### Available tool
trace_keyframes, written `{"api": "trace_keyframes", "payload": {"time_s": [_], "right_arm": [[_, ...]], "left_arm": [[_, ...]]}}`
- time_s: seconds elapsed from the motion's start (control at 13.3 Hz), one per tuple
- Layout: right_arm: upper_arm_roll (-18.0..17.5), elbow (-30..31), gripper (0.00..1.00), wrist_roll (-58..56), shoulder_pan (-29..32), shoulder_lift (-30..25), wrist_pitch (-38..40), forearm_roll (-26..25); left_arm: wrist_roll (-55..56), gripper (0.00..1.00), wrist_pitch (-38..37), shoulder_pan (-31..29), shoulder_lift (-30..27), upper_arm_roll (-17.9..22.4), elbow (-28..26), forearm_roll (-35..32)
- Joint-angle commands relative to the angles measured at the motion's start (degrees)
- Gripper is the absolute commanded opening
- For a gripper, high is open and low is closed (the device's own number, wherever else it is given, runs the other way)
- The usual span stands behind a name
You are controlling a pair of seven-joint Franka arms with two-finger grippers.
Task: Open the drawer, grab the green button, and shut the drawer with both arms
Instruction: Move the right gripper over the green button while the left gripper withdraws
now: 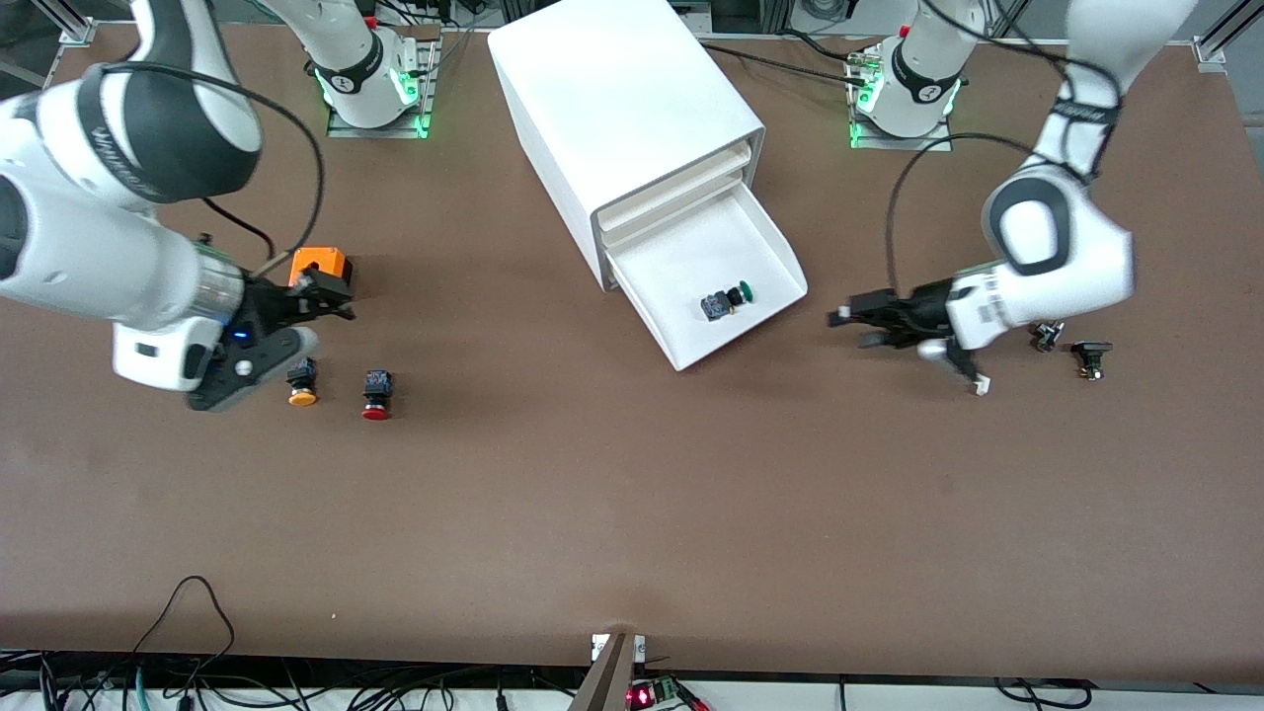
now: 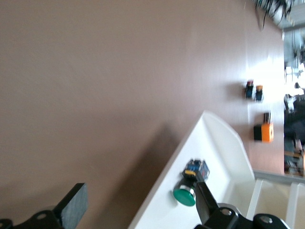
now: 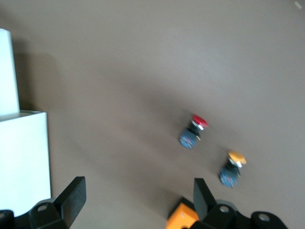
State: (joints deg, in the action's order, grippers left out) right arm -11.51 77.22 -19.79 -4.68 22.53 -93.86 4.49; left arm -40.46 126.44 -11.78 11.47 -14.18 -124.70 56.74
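The lowest, wide shallow white plastic drawer (image 1: 726,286) stands pulled out of the big white boxy cabinet (image 1: 622,109), its open tray running toward 5 o'clock from the cabinet body in the front view; inside it, on the tray floor near the outer end, lies the small push button with a round green cap and black-and-blue blocky body (image 1: 727,299), on its side, cap pointing toward 2 o'clock; the left wrist view shows the same button (image 2: 192,185) resting on the white floor close to the tray's rim.

The left gripper (image 1: 851,327) hangs over bare brown table (image 1: 592,513) just off the drawer's outer corner, at about 3 o'clock from the button; its two black fingers (image 2: 74,205) are spread wide with nothing between them.

The right gripper (image 1: 331,299) is over the table toward the right arm's end, at 9 o'clock from the drawer, fingers (image 3: 71,195) apart and empty; an orange block (image 1: 319,265) sits right beside it; a yellow-orange-capped button (image 1: 302,383) and a red-capped button (image 1: 376,394) lie just nearer the front camera.

Two small dark parts (image 1: 1071,348) lie beside the left arm's wrist.
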Motion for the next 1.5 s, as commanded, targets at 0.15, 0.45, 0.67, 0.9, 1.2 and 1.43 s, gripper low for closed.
{"api": "trace_keyframes", "payload": {"time_s": [0.15, 0.45, 0.67, 0.9, 1.2, 1.43], "right_arm": [[-16.9, -12.4, 1.0, -5.5, -0.6, 11.3, -2.5, -1.2], [-22.3, -14.1, 1.0, -13.0, -6.7, 17.2, -8.3, -6.5], [-22.7, -14.0, 1.0, -22.2, -9.6, 19.1, -9.5, -11.0], [-22.4, -14.1, 1.0, -25.0, -15.5, 20.2, -8.4, -19.6], [-18.5, -16.3, 1.0, -24.6, -25.6, 24.5, -9.9, -25.4], [-16.8, -17.1, 1.0, -24.9, -28.0, 25.9, -11.0, -25.6]], "left_arm": [[1.4, 1.0, -7.1, -1.8, -14.6, 6.2, 3.4, -22.0], [19.9, 1.0, -28.2, 0.4, -16.3, 7.7, 22.3, -46.5], [38.0, 1.0, -36.5, 5.5, -16.6, 5.6, 27.2, -59.4], [46.9, 1.0, -36.5, 6.2, -16.1, 5.0, 26.4, -60.7], [50.5, 1.0, -36.1, 5.8, -15.2, 6.1, 26.4, -60.1], [50.1, 1.0, -36.0, 5.7, -15.2, 6.2, 26.4, -59.9]]}}
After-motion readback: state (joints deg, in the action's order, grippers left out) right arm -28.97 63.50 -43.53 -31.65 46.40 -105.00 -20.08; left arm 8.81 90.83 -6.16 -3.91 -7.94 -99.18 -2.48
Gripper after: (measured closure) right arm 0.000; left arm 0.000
